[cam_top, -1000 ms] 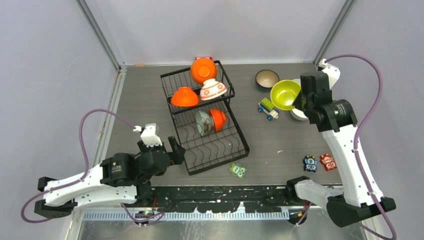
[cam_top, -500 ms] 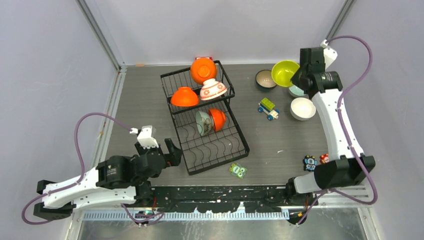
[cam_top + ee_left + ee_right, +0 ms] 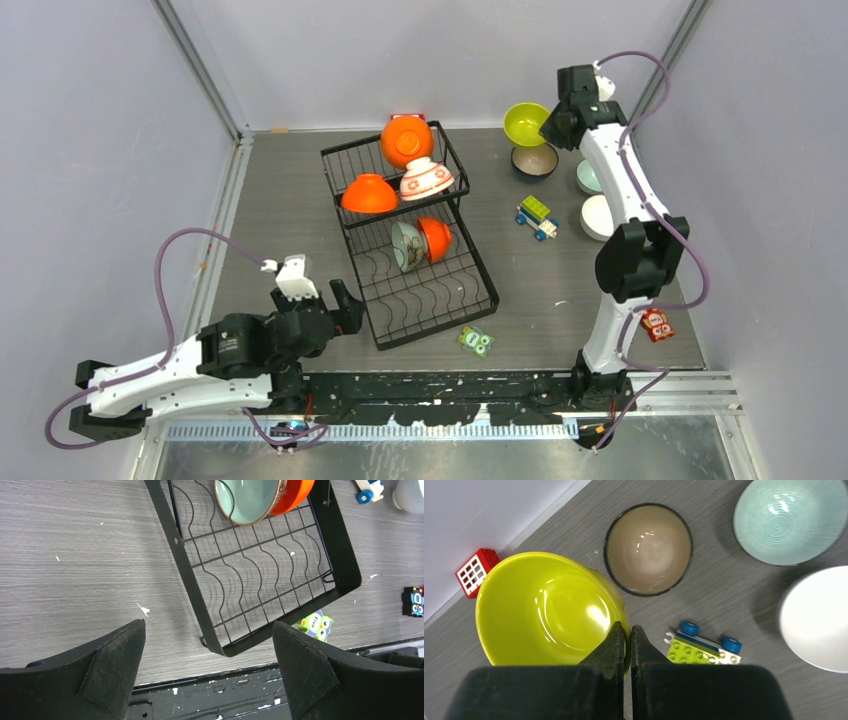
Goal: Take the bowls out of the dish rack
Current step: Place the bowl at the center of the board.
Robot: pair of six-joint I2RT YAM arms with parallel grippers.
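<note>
The right tool [image 3: 628, 632] is closed on the near rim of a glossy lime-green round bowl [image 3: 549, 610], one finger inside the wall and one outside, the bowl's mouth facing up. From above, that bowl [image 3: 526, 122] sits at the far right of the grey wood-grain worktop [image 3: 280, 200], well apart from the large black wire dish rack [image 3: 440, 290], with the right arm stretched out to the back edge.

Just beside the held bowl rests a dark brown bowl with a pale inside [image 3: 648, 548]. A pale teal ribbed bowl [image 3: 790, 520] and a plain white bowl [image 3: 819, 617] stand further along, all three upright on the worktop. A small green-and-blue toy-brick car [image 3: 699, 647] lies near them, and a little red gridded block [image 3: 477, 572] sits by the wall.

Five bowls are in the rack: an orange bowl [image 3: 406, 140] on edge at the far end, a white bowl with red floral pattern [image 3: 427, 179] and a second orange bowl [image 3: 369, 193] upturned in the raised section, and a pale mint bowl [image 3: 406, 246] nested on edge against a third orange bowl [image 3: 436, 238] in the near section.

The left tool [image 3: 207, 624] hangs with its fingers spread wide and holding nothing, over the rack's near corner.
</note>
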